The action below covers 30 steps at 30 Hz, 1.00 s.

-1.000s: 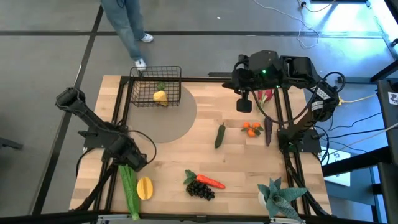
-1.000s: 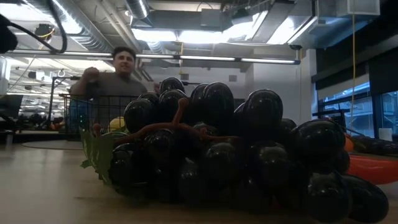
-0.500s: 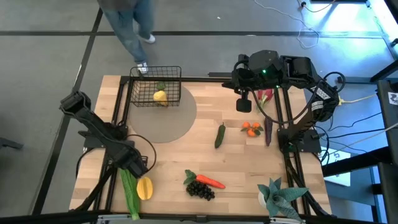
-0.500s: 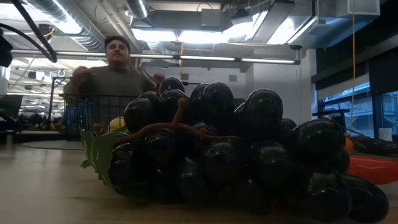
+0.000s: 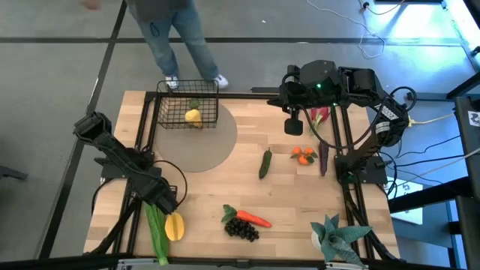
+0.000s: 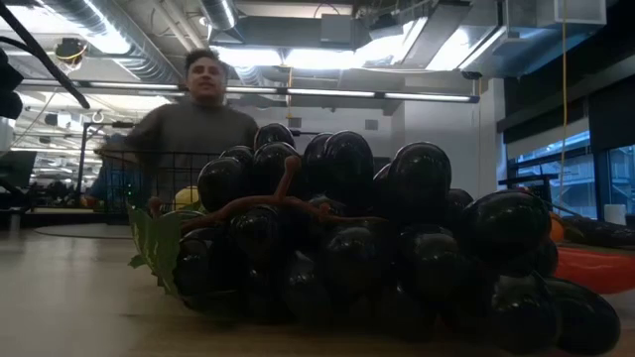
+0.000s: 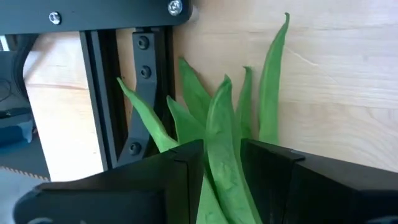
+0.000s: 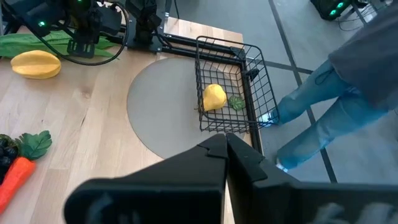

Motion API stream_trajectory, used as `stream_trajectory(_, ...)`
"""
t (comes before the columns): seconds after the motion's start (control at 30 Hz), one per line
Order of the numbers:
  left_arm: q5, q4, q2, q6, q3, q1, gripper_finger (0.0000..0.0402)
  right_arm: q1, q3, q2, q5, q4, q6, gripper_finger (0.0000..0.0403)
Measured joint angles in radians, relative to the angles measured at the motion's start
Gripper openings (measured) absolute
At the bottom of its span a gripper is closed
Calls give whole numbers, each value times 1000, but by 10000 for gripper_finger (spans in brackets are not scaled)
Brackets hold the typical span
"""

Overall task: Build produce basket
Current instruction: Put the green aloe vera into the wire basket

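While the left claw [image 5: 163, 200] sits low over the near-left part of the pale wooden worktop [image 5: 225, 176], its two dark fingers [image 7: 180, 171] are part open on either side of the leafy end of the long green leek [image 5: 155, 229], whose pointed leaves [image 7: 224, 124] fan out past the fingertips in the left wrist view; the leek's stalk lies on the worktop and runs toward the near edge, just beside a ribbed yellow fruit [image 5: 174, 226]. The small black wire-mesh basket [image 5: 187, 105] stands at the far-left corner, at the edge of a grey round mat [image 5: 202, 142], and holds a yellow lemon-like fruit [image 5: 193, 116] with a small green leaf beside it. The right claw [image 5: 294, 124] hangs above the far-right part of the worktop with its fingers pressed together and nothing between them. Near it lie a dark purple eggplant [image 5: 323, 159], a cluster of orange tangerines [image 5: 303, 155] and a green cucumber [image 5: 265, 163]. Toward the near edge an orange carrot [image 5: 253, 219] touches a bunch of dark grapes [image 5: 243, 228] (the low view is almost filled by them), and a blue-green spiky plant [image 5: 335, 236] stands at the near-right corner. A person in blue jeans [image 5: 176, 37] stands on the floor behind the basket.
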State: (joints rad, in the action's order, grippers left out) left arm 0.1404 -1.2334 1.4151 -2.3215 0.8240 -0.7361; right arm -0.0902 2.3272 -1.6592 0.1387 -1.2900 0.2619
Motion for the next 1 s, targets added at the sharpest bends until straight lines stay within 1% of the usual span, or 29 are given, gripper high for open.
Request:
stream_trajectory(0.07, 5, 27, 0, 0, -20, 0, 96, 0, 0, 0, 0, 0, 0, 0)
stream_trajectory(0.23, -3, 170, 0, 1, -87, 0, 96, 0, 0, 0, 0, 0, -3, 0)
stream_trajectory(0.4, -19, 174, 0, 50, -95, 0, 91, 0, 0, 0, 0, 6, -3, 0)
stream_trajectory(0.5, -18, 176, -1, 90, -95, 0, 66, -1, 0, 0, 0, 15, -3, 0)
stream_trajectory(0.6, -20, 177, -1, 138, -93, 0, 19, -3, 0, 0, 1, 15, -1, 0)
stream_trajectory(0.63, -24, 176, -1, 152, -90, 0, 11, -4, 0, 0, 2, 15, 0, 0)
stream_trajectory(0.7, -46, 174, -1, 160, -75, 0, 8, -4, 0, 0, 3, 15, 2, 0)
stream_trajectory(0.83, -136, 140, -10, 183, 2, 0, 3, -4, 0, 0, 3, 15, 3, 0)
stream_trajectory(0.93, -185, 56, -25, 212, 87, 0, 2, -4, 0, 0, 3, 15, 4, 0)
stream_trajectory(1.0, -200, -39, -25, 225, 154, 1, 1, -4, 0, 0, 3, 15, 4, 0)
